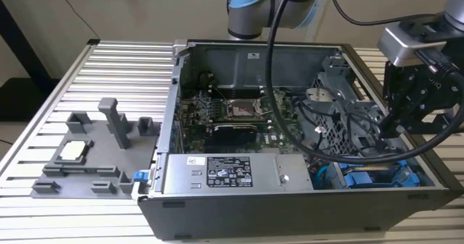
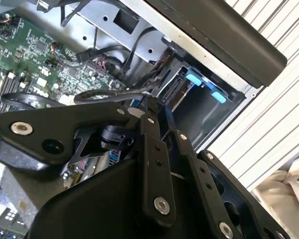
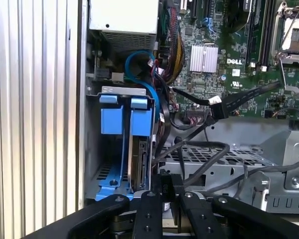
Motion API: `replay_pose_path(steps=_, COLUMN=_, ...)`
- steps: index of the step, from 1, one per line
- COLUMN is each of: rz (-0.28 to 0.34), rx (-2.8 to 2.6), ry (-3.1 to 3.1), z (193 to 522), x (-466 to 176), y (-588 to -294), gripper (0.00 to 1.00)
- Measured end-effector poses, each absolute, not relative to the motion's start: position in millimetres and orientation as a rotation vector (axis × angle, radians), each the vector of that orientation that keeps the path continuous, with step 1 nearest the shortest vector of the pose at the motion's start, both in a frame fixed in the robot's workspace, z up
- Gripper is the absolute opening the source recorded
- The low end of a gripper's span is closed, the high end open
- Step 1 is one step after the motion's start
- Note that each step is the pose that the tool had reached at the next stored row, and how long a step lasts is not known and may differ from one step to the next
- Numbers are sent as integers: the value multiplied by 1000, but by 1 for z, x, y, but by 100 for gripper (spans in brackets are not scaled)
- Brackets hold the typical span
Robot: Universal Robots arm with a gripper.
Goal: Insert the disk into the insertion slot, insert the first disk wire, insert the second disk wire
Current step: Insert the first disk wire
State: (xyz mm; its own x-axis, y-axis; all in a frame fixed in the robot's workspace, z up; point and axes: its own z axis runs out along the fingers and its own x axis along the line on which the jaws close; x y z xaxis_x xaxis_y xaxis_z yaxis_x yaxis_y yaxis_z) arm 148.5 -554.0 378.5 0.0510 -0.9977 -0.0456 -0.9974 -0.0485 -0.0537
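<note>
**Disk seated in its slot, claw clenched above it**

In the first wrist view the disk (image 3: pixel 138 167) stood on edge inside the slot (image 3: pixel 93 149), its blue tabs at the slot's mouth. A loose black wire (image 3: pixel 217 106) hung over the motherboard (image 3: pixel 224 45) nearby. The claw (image 3: pixel 168 191) was clenched, and a dark object showed between its fingers.

The second wrist view put the claw's tips just beside a black cable (image 2: pixel 109 93).

The exterior view alone showed the whole open case (image 1: pixel 290 206) on a ribbed metal table (image 1: pixel 123 64). A grey fixture (image 1: pixel 87 151) lay at that view's left, and a plain wall (image 1: pixel 145 10) stood behind. The power supply (image 1: pixel 232 173) wore a black-and-white sticker.
</note>
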Motion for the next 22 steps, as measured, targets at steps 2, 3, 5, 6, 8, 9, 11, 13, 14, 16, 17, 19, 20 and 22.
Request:
replay_pose_path(steps=2, rz=0, rx=-2226, ry=2121, z=378, x=149, y=-556, gripper=19)
replay_pose_path(steps=3, rz=4, rx=-2228, ry=2123, z=377, x=150, y=-556, gripper=19)
replay_pose_path(steps=5, rz=16, rx=-2233, ry=2129, z=376, x=151, y=-557, gripper=19)
replay_pose_path(steps=6, rz=23, rx=-2236, ry=2132, z=376, x=152, y=-557, gripper=19)
replay_pose_path(steps=8, rz=37, rx=-2241, ry=2138, z=375, x=155, y=-558, gripper=19)
replay_pose_path(steps=9, rz=43, rx=-2243, ry=2140, z=374, x=156, y=-558, gripper=19)
replay_pose_path(steps=11, rz=51, rx=-2246, ry=2143, z=373, x=159, y=-558, gripper=19)
replay_pose_path(steps=13, rz=56, rx=-2246, ry=2143, z=371, x=162, y=-559, gripper=19)
replay_pose_path(steps=14, rz=59, rx=-2246, ry=2144, z=371, x=163, y=-559, gripper=19)
replay_pose_path(steps=16, rz=65, rx=-2247, ry=2144, z=369, x=166, y=-560, gripper=19)
replay_pose_path(steps=17, rz=67, rx=-2247, ry=2144, z=368, x=167, y=-560, gripper=19)
replay_pose_path(steps=19, rz=72, rx=-2246, ry=2144, z=366, x=169, y=-561, gripper=19)
replay_pose_path(steps=20, rz=75, rx=-2245, ry=2143, z=365, x=170, y=-562, gripper=19)
replay_pose_path(steps=22, rz=81, rx=-2243, ry=2141, z=363, x=172, y=-563, gripper=19)
